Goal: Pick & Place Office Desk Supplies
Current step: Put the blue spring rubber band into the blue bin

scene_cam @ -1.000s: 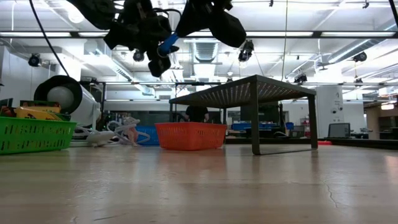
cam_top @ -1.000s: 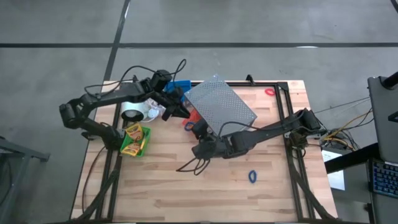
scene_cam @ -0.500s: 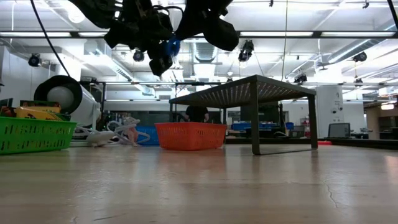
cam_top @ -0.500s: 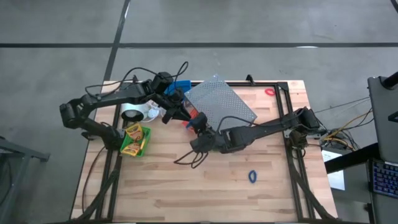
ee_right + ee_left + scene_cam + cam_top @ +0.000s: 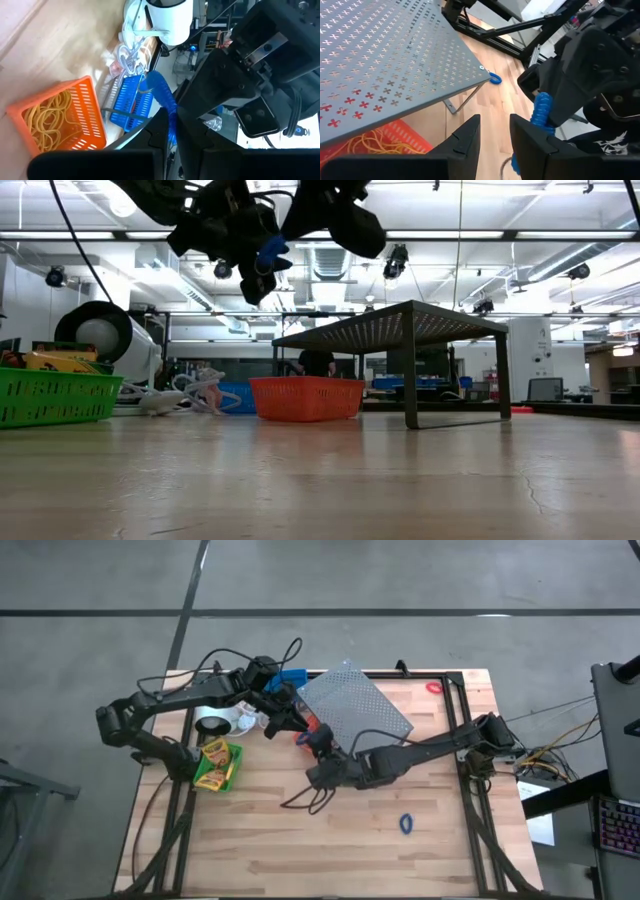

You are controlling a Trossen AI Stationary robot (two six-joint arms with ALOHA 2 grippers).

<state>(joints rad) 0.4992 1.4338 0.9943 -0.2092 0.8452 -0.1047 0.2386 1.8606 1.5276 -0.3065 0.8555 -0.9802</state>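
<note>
A blue coiled ring band (image 5: 161,92) hangs in the air between my two grippers, over the red-orange bin (image 5: 65,120). My right gripper (image 5: 170,135) is shut on it; in the high view that gripper (image 5: 318,743) is beside the grey rack (image 5: 355,710). My left gripper (image 5: 495,135) is open and faces it from the left, fingertips close to the band (image 5: 540,110). A green bin (image 5: 215,765) with crayon boxes sits at the left. A blue bin (image 5: 290,678) stands at the far edge. A second blue band (image 5: 406,824) and a red one (image 5: 433,687) lie on the table. My right gripper pinches the blue band by one end (image 5: 171,122) between its two fingers. The fingers come from the table's right, slanting a little downward. The rest of the band sticks out past the fingertips, lifted clear of the table. My left gripper: a bit of blue shows low between its fingers; whether it touches the band I cannot tell.
The grey perforated rack stands on thin legs (image 5: 410,380) over part of the red-orange bin (image 5: 305,397), which holds yellow rubber bands (image 5: 47,120). A white roll (image 5: 215,720) with loose white cord lies behind the green bin (image 5: 55,395). The near half of the table (image 5: 330,850) is bare wood.
My right gripper has edged toward the far edge and closer to my left gripper, still shut on the blue band. The band has stayed in the air between the two grippers.
</note>
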